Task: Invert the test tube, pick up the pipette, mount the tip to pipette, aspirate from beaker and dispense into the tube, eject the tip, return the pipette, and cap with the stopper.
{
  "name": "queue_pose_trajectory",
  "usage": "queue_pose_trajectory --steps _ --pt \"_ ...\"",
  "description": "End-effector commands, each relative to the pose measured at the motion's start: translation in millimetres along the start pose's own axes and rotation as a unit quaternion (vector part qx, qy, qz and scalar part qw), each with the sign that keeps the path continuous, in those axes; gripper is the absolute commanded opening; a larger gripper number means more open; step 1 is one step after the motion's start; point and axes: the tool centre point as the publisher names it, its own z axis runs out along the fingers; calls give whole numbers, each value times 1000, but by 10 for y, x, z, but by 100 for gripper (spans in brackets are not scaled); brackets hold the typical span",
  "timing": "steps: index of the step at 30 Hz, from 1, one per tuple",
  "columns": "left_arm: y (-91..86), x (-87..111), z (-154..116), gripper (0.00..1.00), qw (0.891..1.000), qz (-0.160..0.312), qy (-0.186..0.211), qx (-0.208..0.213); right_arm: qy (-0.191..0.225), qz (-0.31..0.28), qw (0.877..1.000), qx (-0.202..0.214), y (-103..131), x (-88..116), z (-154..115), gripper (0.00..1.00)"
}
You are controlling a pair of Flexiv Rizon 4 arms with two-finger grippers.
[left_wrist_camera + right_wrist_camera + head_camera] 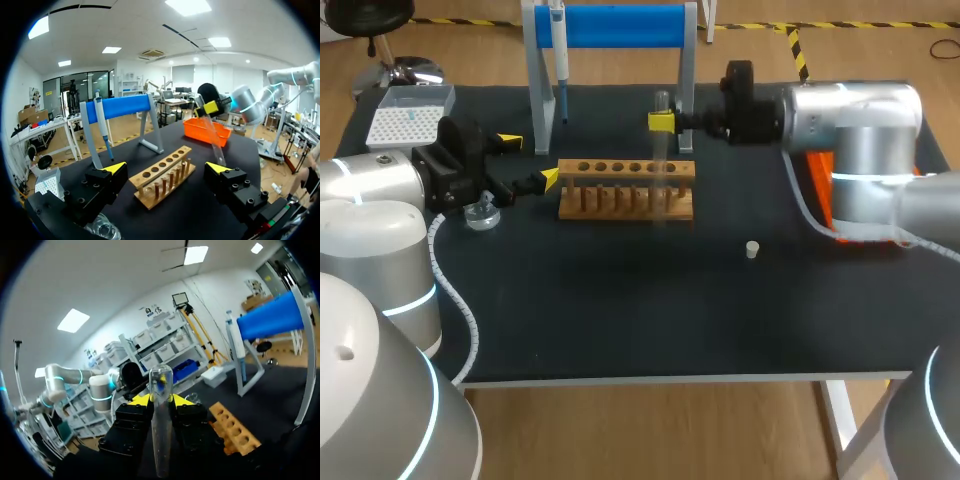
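Here, the right gripper (662, 122) is clenching a clear glass test tube (662, 165), holding it roughly upright near the right end of the drilled wooden rack (626, 190). The left gripper (529, 160) is hovering released beside the rack's left end. The small white stopper (752, 249) is lying on the black table (620, 310), and the blue-and-white pipette (559, 60) is hanging on its stand.
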Motion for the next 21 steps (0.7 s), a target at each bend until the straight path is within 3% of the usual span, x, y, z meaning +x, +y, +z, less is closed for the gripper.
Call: queue_pose_trajectory --steps 1,8,13,17,19,21 --pt "14 15 15 100 1000 0 -3 3 16 282 957 60 -65 -61 -8 0" --pt "14 15 15 100 1000 0 -3 3 16 398 917 30 -135 -213 4 0" --pt "14 15 15 100 1000 0 -3 3 27 473 880 18 -73 -295 -23 0" --pt "14 15 15 100 1000 0 -3 3 27 496 868 21 17 -316 -38 0" --pt "14 15 15 100 1000 0 -3 3 21 492 870 26 50 -311 -38 0" --pt "14 15 15 100 1000 0 -3 3 26 510 859 21 84 -294 -42 0"
